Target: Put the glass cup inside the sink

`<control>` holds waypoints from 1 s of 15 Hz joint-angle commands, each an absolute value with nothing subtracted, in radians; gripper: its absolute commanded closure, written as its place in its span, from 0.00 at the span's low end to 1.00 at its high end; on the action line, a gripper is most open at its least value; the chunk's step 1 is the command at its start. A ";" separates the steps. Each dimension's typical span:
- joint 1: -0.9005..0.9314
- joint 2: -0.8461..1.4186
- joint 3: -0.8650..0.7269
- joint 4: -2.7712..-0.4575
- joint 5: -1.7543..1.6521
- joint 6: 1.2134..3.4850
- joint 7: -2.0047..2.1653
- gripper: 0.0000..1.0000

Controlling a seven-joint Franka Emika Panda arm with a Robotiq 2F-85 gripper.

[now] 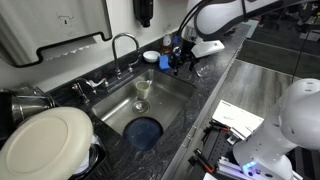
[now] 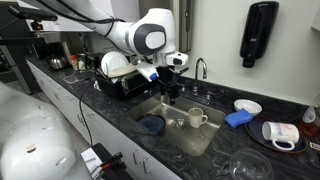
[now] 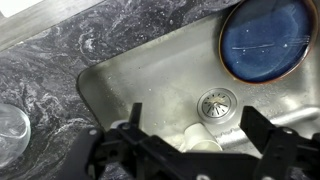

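The glass cup (image 3: 10, 131) stands on the dark speckled counter beside the sink, cut by the left edge of the wrist view; it shows faintly in an exterior view (image 1: 200, 70). The steel sink (image 3: 150, 80) is seen in both exterior views (image 1: 172, 95) (image 2: 208, 138), with a chrome gooseneck faucet (image 1: 124, 45) at its rim. My gripper (image 3: 197, 125) is open and empty. It hangs over the sink's corner, above a white mug (image 3: 195, 137) that lies near the drain (image 3: 217, 102). The gripper also shows in both exterior views (image 1: 179, 60) (image 2: 170, 92).
In the sink are a blue dish (image 3: 265, 40) (image 1: 145, 131) and the white mug (image 2: 197, 118). A dish rack with white plates (image 1: 45, 140) (image 2: 118, 68) stands at one end. A blue cloth (image 2: 238, 118), a white bowl (image 2: 248, 106) and a tipped mug (image 2: 282, 133) lie on the counter.
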State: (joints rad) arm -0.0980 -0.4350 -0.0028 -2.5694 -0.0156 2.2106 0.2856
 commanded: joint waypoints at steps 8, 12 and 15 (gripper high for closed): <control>-0.132 -0.439 0.030 -2.547 -0.072 2.235 0.385 0.00; -0.163 -0.413 0.041 -2.548 -0.195 2.300 0.429 0.00; -0.172 -0.403 0.013 -2.570 -0.248 2.365 0.378 0.00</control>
State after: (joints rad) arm -0.1408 -0.4318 0.0165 -2.5538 -0.2031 2.2909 0.4176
